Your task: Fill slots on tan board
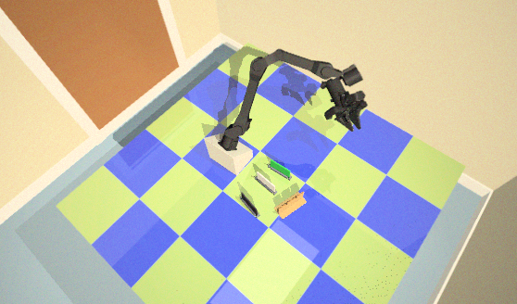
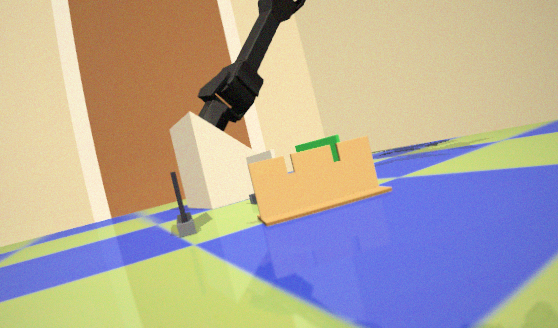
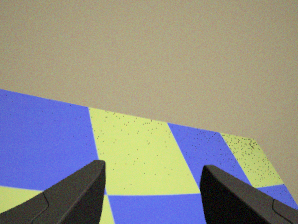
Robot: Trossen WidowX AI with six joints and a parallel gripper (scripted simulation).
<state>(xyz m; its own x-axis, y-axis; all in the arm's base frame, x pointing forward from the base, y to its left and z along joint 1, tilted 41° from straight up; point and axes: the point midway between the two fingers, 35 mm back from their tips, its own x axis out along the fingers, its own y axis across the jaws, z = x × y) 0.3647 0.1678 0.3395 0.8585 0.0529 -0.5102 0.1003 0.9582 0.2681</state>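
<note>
Green (image 1: pixel 280 169), white (image 1: pixel 265 183) and black boards (image 1: pixel 249 205) stand near the tan board (image 1: pixel 290 207).

Blue-and-lime checkered floor (image 1: pixel 262 204) (image 2: pixel 413 225) (image 3: pixel 140 160), green board (image 1: pixel 280 169) (image 2: pixel 318 143), orange-brown door (image 1: pixel 100 51) (image 2: pixel 153 100)

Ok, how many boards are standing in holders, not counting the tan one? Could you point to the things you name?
3: the green board (image 1: pixel 280 169) (image 2: pixel 315 143) at one end of the row, the white board (image 1: pixel 265 182) (image 2: pixel 260 157) in the middle, the black board (image 1: pixel 249 205) (image 2: pixel 176 192) at the other end. None looks hidden.

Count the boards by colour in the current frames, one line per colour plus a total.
Tan board: 1
Green board: 1
White board: 1
Black board: 1
Total: 4
</note>
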